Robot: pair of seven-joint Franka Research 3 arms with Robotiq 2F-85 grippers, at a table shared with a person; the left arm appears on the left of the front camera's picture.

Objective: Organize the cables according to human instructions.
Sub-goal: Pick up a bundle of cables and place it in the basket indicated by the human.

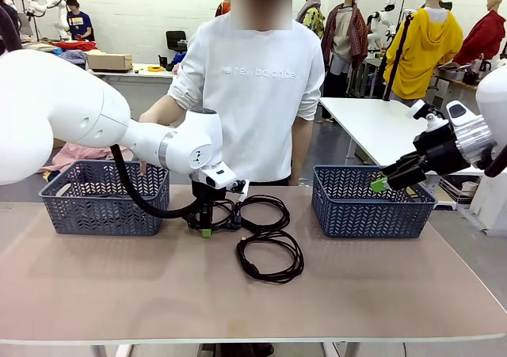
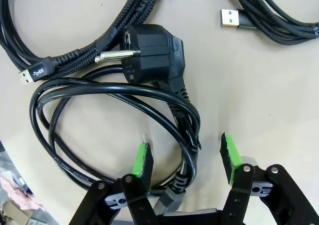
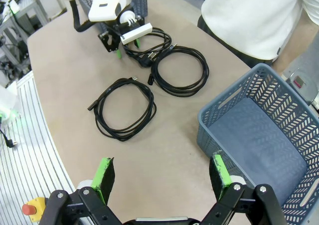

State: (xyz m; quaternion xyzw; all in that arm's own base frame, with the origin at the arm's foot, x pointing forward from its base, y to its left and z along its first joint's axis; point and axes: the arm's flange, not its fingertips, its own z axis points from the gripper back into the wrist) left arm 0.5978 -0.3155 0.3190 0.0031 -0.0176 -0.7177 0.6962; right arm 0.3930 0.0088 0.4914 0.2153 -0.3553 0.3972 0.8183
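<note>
Left wrist view has the left gripper [image 2: 187, 152] low over the table [image 2: 279, 85], its green pads [image 2: 143, 157] standing apart on either side of a few strands of a coiled power cord [image 2: 114, 93] with a black plug [image 2: 152, 55], not clamped on them. The right gripper [image 3: 162, 177] hangs wide open and empty beside the right basket [image 3: 259, 150]. The other cables [image 3: 179, 92] lie mid-table in front of the person [image 1: 257, 96].
</note>
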